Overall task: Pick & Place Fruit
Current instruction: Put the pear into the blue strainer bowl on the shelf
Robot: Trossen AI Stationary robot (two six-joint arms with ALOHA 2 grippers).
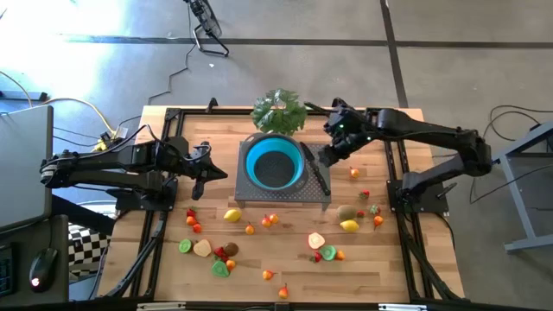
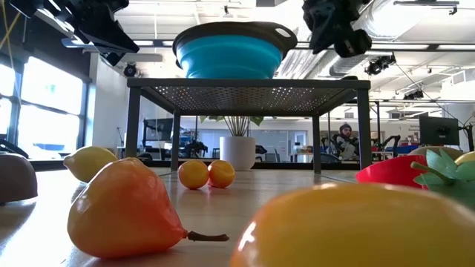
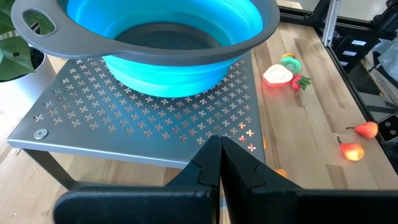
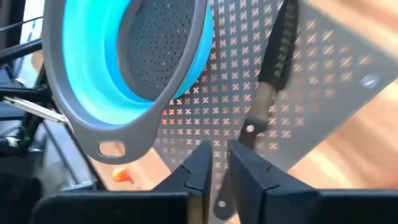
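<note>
Nearest the low camera, a blurred yellow fruit (image 2: 356, 226) fills the corner, with an orange pear-shaped fruit (image 2: 125, 209) lying just beside it on the wooden surface (image 1: 380, 268). Farther back sit a lemon (image 2: 90, 162) and two small orange fruits (image 2: 194, 174) in front of a perforated metal stand (image 1: 285, 194). On that stand rests a blue bowl (image 1: 274, 162) with a grey rim, and no fruit can be seen in it. A black-handled knife (image 4: 273, 74) lies on the stand just beside the bowl, on the right arm's side. A leafy green bunch (image 1: 278, 110) stands behind the stand.

From above, the small toy fruits lie scattered on the surface around and in front of the stand: a lemon (image 1: 232, 215) near its front left leg, a green slice (image 1: 185, 246), a brown fruit (image 1: 232, 250), a cream slice (image 1: 316, 241) and a second lemon (image 1: 349, 225) among them.

The right gripper (image 4: 214, 155) hangs over the right edge of the stand, beside the bowl and above the knife handle. Its fingers stand nearly together with a narrow gap between them, and nothing is held in it. The left gripper (image 3: 219, 149) waits to the left of the stand, pointed at the bowl, fingers pressed together and empty.
</note>
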